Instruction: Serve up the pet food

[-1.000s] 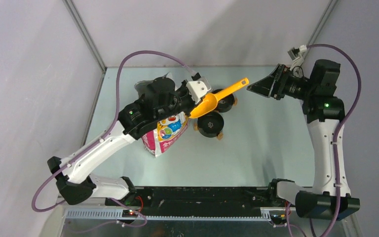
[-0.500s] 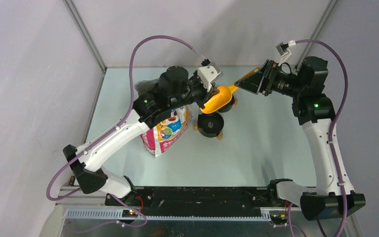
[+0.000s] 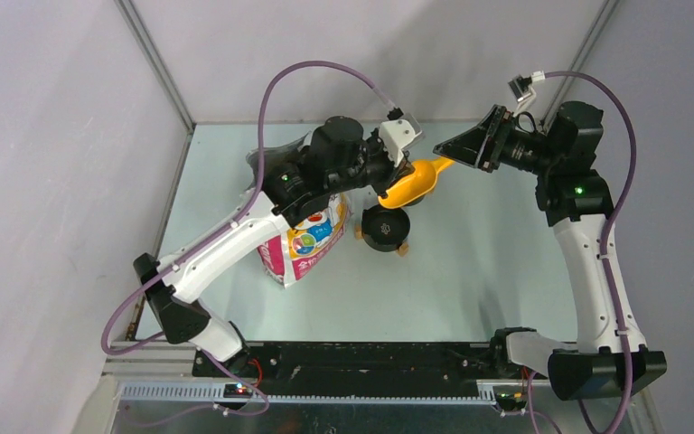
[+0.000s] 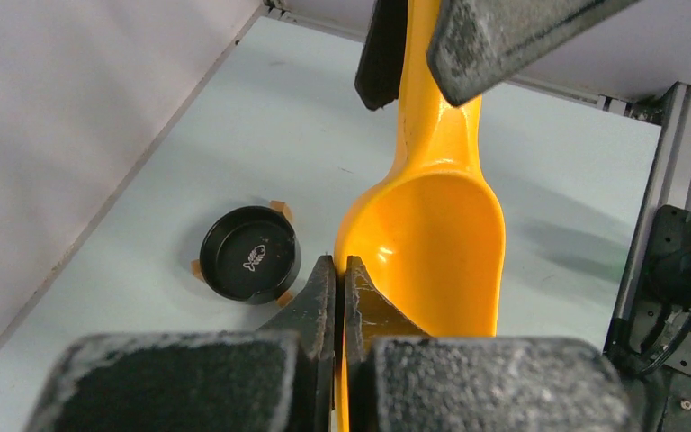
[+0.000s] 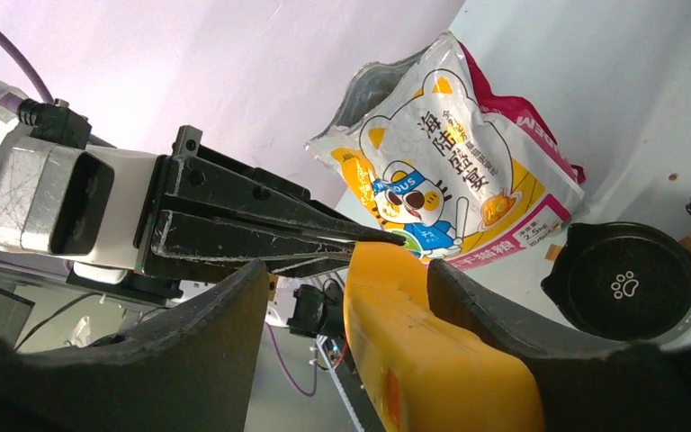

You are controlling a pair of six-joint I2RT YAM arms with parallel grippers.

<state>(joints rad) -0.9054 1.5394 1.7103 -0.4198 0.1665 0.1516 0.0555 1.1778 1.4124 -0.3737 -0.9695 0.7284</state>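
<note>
Left claw [image 4: 340,270] is pinched shut on the bowl rim of a yellow plastic scoop [image 4: 441,243], held above the pale green bench [image 3: 470,262]. The right claw [image 4: 417,90] is parted, its fingers set either side of the scoop's handle; contact cannot be told. In no view can the pet food kibble be made out, and the scoop's hollow shows bare yellow. In the left wrist view a round black fish-marked bowl [image 4: 250,254] lies at 9 o'clock of the scoop; from above, a white, yellow and pink cartoon-cat bag [image 3: 303,240] lies at 8 o'clock of it
</note>
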